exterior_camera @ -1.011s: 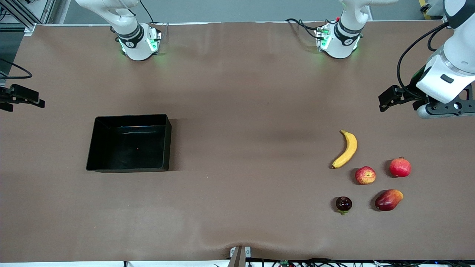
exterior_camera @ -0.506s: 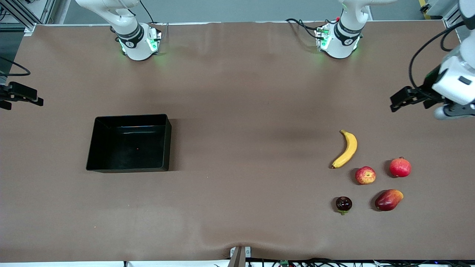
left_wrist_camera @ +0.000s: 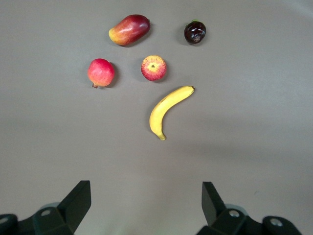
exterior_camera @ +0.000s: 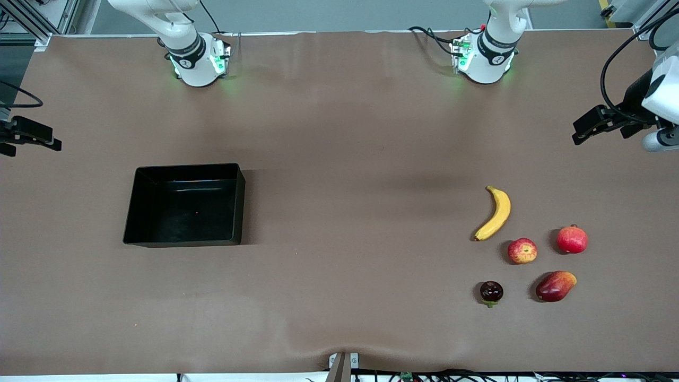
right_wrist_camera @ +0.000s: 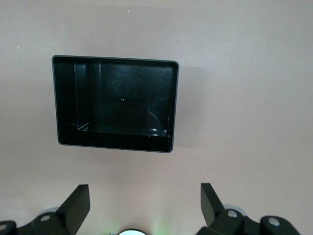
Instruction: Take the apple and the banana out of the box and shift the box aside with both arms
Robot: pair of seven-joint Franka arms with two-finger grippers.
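The yellow banana lies toward the left arm's end of the table. The small red-and-yellow apple sits just nearer the front camera than it. The black open-top box rests empty toward the right arm's end. My left gripper hangs open and empty, high over bare tabletop short of the banana. My right gripper is also open and empty, high over bare tabletop beside the box. In the front view only part of each hand shows at the edges.
A plain red crowned fruit sits beside the apple. A red-orange mango and a dark purple fruit lie nearer the front camera. The brown table cover stretches wide between box and fruits.
The left arm's hand has drawn away from the fruits toward its end of the table, nearly leaving the front view. The right hand stayed in place. Both grippers stayed open.
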